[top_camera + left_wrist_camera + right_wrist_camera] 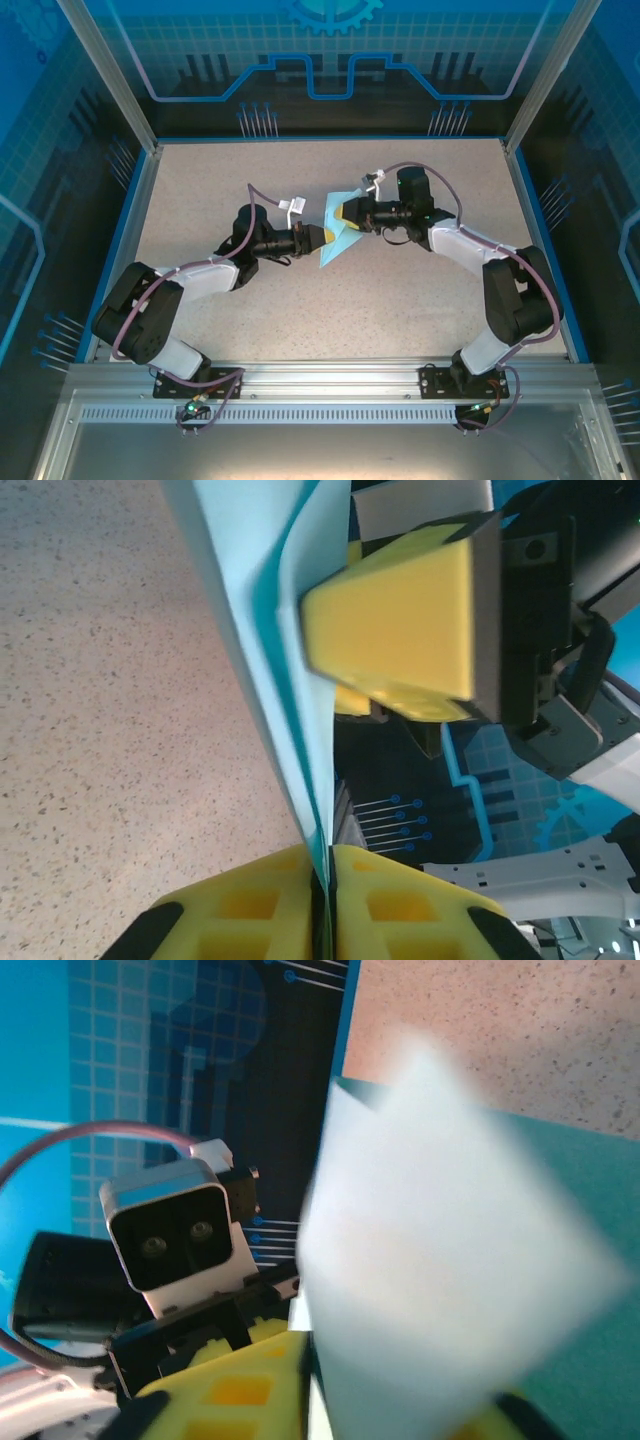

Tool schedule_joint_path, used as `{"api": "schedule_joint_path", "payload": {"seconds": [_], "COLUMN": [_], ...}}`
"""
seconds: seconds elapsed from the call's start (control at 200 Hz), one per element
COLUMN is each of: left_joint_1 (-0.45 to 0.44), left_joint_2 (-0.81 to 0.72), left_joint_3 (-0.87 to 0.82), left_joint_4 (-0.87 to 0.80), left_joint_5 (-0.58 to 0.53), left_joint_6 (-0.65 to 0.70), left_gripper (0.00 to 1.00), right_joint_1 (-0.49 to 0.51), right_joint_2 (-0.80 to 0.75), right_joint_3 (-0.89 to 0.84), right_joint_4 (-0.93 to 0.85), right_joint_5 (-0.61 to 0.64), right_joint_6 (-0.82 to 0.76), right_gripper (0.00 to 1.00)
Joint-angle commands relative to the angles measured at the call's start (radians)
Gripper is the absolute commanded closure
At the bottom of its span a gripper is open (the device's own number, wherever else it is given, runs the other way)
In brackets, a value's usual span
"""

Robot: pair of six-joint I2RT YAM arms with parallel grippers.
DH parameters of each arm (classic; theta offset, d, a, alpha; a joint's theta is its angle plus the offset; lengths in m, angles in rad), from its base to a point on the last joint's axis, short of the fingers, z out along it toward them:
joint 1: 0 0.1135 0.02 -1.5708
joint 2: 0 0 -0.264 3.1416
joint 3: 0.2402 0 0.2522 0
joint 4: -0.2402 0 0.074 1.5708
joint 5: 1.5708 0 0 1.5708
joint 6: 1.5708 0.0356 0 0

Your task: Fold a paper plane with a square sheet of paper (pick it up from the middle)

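Well, both arms have met over the middle of the counter [420,300], a little toward 12 o'clock, and the light-blue sheet of paper [334,248] hangs between them, clear of the surface. It is already partly folded, with layered flaps and a long tapering edge pointing down toward 6 o'clock.

The left hand [322,858] reaches in from about 8 o'clock. Its yellow pads are pressed flat together on the paper's thin edge, so that hand is gripping the sheet. I take it that it acts as the anchor, keeping the layers aligned while the other side is worked.

The right hand [346,212] comes in from between 3 and 4 o'clock, with one yellow pad [395,620] lying just beside the upper flap. Whether its jaws are pinching the paper or standing loose around it, I cannot tell, because its own camera gives a blurred sheet up close.

Holding the work in the air looks deliberate, since both sides of the crease stay reachable.
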Motion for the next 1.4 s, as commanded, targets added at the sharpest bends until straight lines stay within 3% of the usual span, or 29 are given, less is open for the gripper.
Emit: {"api": "schedule_joint_path", "payload": {"seconds": [0.0, 0.125, 0.245, 0.415, 0.605, 0.74, 0.84, 1.005, 1.395], "left_joint_1": [0.004, 0.004, -0.003, -0.082, -0.191, -0.222, -0.233, -0.258, -0.295], "left_joint_2": [-0.022, -0.069, -0.135, -0.158, -0.056, 0.080, 0.175, 0.290, 0.456], "left_joint_3": [0.030, 0.059, 0.138, 0.306, 0.488, 0.578, 0.626, 0.674, 0.761], "left_joint_4": [-0.100, -0.330, -0.721, -1.181, -1.518, -1.698, -1.765, -1.786, -1.678], "left_joint_5": [-0.037, -0.121, -0.324, -0.770, -1.274, -1.465, -1.516, -1.507, -1.313], "left_joint_6": [0.066, 0.167, 0.323, 0.458, 0.427, 0.351, 0.311, 0.279, 0.295], "left_gripper": [0.87, 0.89, 0.88, 0.87, 0.87, 0.87, 0.87, 0.86, 0.75], "right_joint_1": [-0.017, -0.037, -0.049, -0.051, -0.050, -0.050, -0.052, -0.053, -0.054], "right_joint_2": [-0.044, -0.117, -0.186, -0.241, -0.286, -0.301, -0.303, -0.307, -0.332], "right_joint_3": [0.036, 0.050, 0.042, -0.002, -0.057, -0.078, -0.092, -0.114, -0.144], "right_joint_4": [-0.157, -0.348, -0.480, -0.558, -0.578, -0.590, -0.595, -0.597, -0.624], "right_joint_5": [0.058, 0.204, 0.378, 0.560, 0.676, 0.703, 0.713, 0.713, 0.711], "right_joint_6": [-0.087, -0.204, -0.286, -0.312, -0.305, -0.307, -0.301, -0.277, -0.264], "right_gripper": [0.64, 0.39, 0.27, 0.23, 0.22, 0.22, 0.22, 0.22, 0.22]}}
